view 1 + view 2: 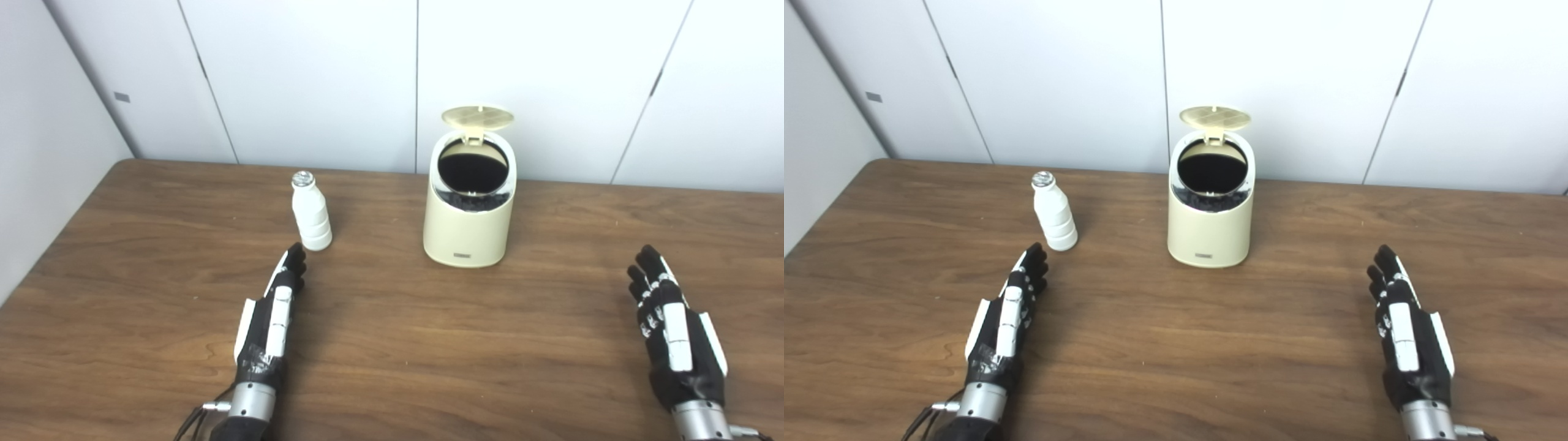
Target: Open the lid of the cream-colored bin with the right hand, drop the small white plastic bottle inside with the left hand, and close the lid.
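Nearest: left hand [269, 318] and right hand [670, 324] flat over the wooden tabletop [392, 355], fingers stretched out, holding nothing. Just past the left fingertips, small white bottle [311, 211] standing upright, untouched. Further back, cream bin [468, 226] with lid [478, 117] flipped up, dark inside showing.

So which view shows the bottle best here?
Little between them. The right eye view shows the small white bottle slightly further from centre, upright, left of the open bin. The left eye view shows the same, equally unobstructed.
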